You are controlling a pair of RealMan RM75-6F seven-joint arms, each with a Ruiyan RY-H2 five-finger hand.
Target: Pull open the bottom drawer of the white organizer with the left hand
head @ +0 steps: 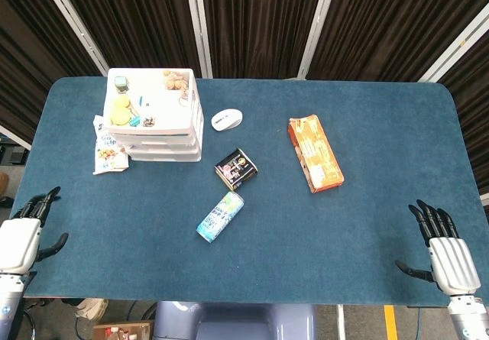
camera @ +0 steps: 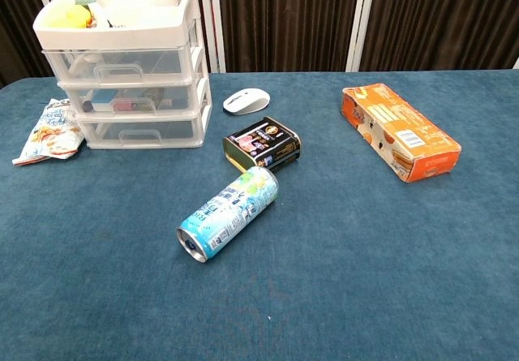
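The white organizer (camera: pixel 126 69) stands at the far left part of the table (head: pixel 367 225), and its bottom drawer (camera: pixel 138 131) is closed, flush with the two drawers above it. Its open top tray holds small things, among them a yellow one. Just left of the organizer lies a snack bag (camera: pixel 50 130), touching or almost touching its base. To the right of the organizer, near it, is a white mouse (camera: pixel 246 100); in front of the mouse stands a dark tin (camera: pixel 262 143), and just in front of the tin a light blue can (camera: pixel 228 213) lies on its side. Well to the right of the organizer lies an orange box (camera: pixel 400 131). The table has a dark blue, carpet-like cover, and behind it hang dark curtains with white poles. Only the head view shows the hands: the left hand (head: pixel 21 237) is at the near left edge, well apart from the organizer, and the right hand (head: pixel 447 254) is at the near right edge. Both hold nothing; the right hand is open and the left is half closed. The chest view shows instead the drawer fronts and their handles, which the head view hides.
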